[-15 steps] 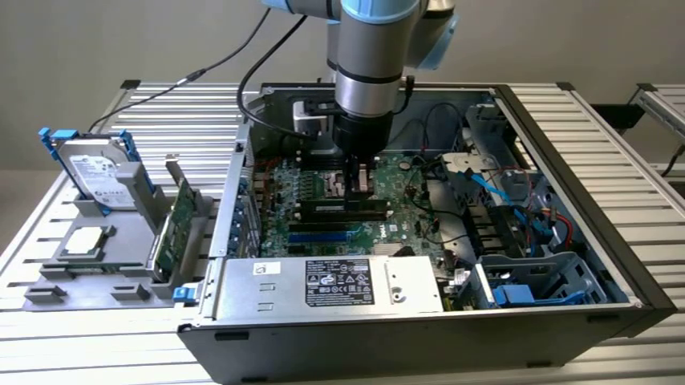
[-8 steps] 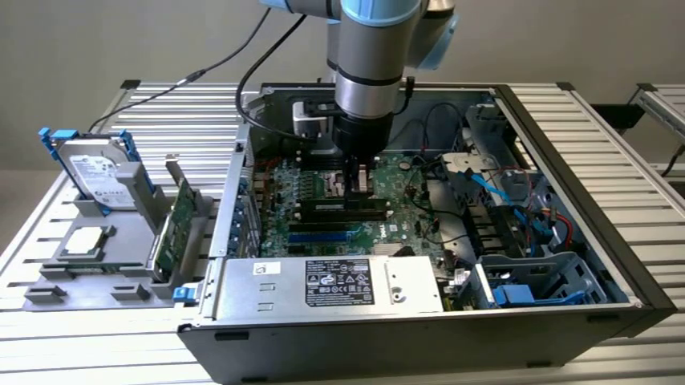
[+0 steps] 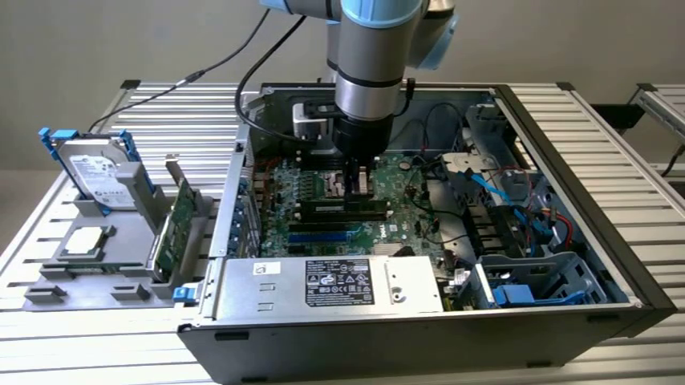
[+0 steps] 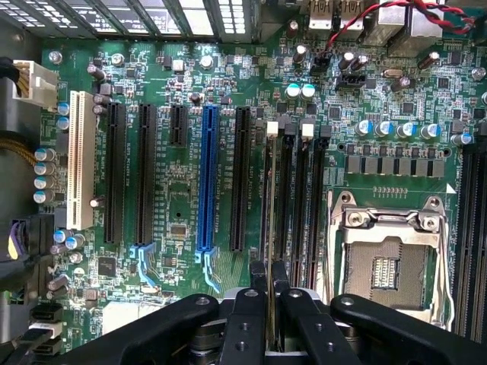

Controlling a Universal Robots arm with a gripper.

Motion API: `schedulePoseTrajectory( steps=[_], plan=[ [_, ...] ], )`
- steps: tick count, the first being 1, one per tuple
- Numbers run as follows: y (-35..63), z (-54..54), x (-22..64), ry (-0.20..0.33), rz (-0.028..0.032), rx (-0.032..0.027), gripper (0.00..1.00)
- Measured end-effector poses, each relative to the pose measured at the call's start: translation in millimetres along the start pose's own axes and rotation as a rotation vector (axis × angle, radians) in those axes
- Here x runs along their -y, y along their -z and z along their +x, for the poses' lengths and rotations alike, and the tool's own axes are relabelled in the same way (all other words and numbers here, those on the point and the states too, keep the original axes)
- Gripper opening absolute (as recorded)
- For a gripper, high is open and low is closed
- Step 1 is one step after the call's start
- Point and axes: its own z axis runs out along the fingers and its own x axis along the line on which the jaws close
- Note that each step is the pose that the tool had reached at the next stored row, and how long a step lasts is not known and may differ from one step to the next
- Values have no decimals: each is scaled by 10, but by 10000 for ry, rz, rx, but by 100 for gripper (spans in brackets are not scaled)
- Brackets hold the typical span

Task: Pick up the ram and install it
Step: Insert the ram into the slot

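Ribbed metal table (image 3: 599,136) bore an open black tower case (image 3: 642,298), where the black gripper (image 4: 270,275) clenched the thin green ram stick (image 4: 272,198) — likely light, stiff, fragile, best pinched across its faces — over black memory slots (image 4: 301,213).

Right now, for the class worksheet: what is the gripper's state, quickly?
Gripper: closed on the long, thin green ram stick, held edge-on at the black plastic memory slots.
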Motion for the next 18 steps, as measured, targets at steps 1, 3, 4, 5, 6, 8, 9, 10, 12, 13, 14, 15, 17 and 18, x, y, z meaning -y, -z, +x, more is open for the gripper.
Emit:
schedulePoseTrajectory(
  steps=[1, 3, 4, 5, 6, 8, 9, 10, 12, 13, 14, 15, 17, 18],
  plan=[
    [0, 0, 0, 0, 0, 0, 14],
    [-1, 1, -3, 0, 0, 1, 14],
    [-2, 3, -6, 0, 0, 1, 14],
    [-2, 3, -6, 0, 0, 0, 14],
    [-3, 3, -6, 0, 0, 0, 14],
    [-6, 4, -6, 0, 0, 0, 14],
    [-10, 3, -6, 0, 1, 2, 14],
    [-12, 3, -5, 0, 1, 1, 14],
    [-16, 3, -5, 0, 0, -1, 14],
    [-18, 3, -5, 0, 0, -1, 14],
    [-19, 3, -5, 0, 0, -1, 14],
    [-21, 3, -5, 0, 0, 0, 14],
    [-23, 3, -5, 0, 0, 0, 14],
    [-25, 3, -5, 0, 0, 0, 14]
  ],
)
